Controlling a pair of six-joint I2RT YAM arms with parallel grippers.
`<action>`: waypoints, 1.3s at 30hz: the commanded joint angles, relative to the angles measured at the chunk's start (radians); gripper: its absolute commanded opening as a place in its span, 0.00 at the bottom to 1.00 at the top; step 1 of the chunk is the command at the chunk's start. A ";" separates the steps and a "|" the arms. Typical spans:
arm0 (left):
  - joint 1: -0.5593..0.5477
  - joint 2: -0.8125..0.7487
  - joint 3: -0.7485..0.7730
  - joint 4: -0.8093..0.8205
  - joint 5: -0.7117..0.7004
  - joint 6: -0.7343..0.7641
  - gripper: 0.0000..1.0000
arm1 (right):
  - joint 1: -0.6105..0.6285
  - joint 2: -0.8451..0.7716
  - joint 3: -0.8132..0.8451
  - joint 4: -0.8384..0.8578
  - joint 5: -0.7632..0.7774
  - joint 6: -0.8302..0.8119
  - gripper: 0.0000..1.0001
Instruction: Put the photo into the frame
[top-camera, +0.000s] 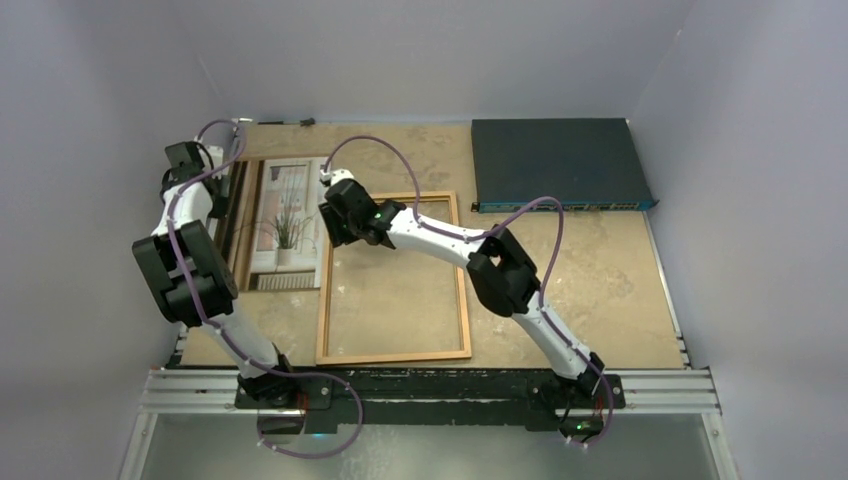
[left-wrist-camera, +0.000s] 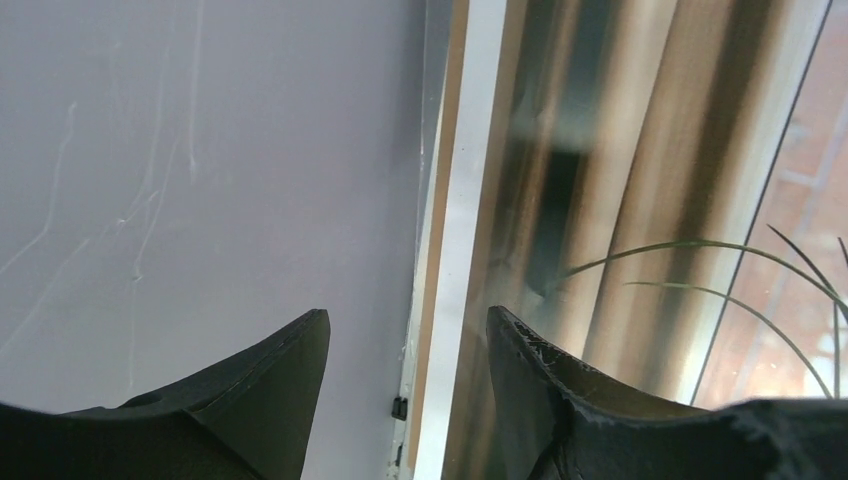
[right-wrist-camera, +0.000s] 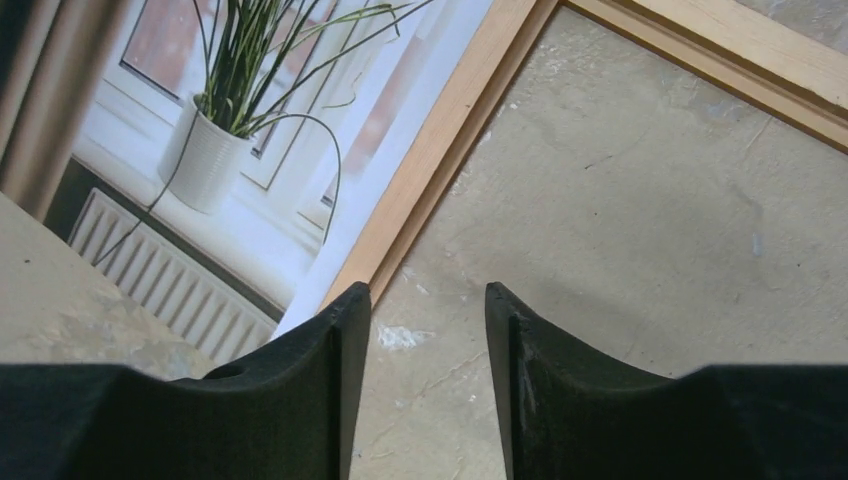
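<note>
My left claw (left-wrist-camera: 405, 350) and right claw (right-wrist-camera: 428, 310) stand spread, empty. The photo (top-camera: 285, 215) seems light, floppy; I would pinch its edge.

Photo (top-camera: 285, 225) flat beside wooden frame (top-camera: 394, 356)

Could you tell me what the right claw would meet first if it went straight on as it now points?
Probably the bare surface inside the frame, right beside the rail that borders the photo. The right claw points down at it, open. Depth is unclear, so it could clip that rail instead.
</note>
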 joint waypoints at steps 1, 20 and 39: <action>0.033 0.007 0.005 0.028 0.000 0.028 0.59 | -0.018 -0.011 -0.015 0.052 -0.010 0.002 0.54; 0.082 0.044 -0.027 0.043 0.012 0.055 0.60 | 0.041 0.104 0.060 0.023 0.071 0.052 0.67; 0.081 0.129 -0.143 0.115 0.069 0.085 0.55 | 0.012 0.028 -0.094 -0.021 0.235 0.048 0.53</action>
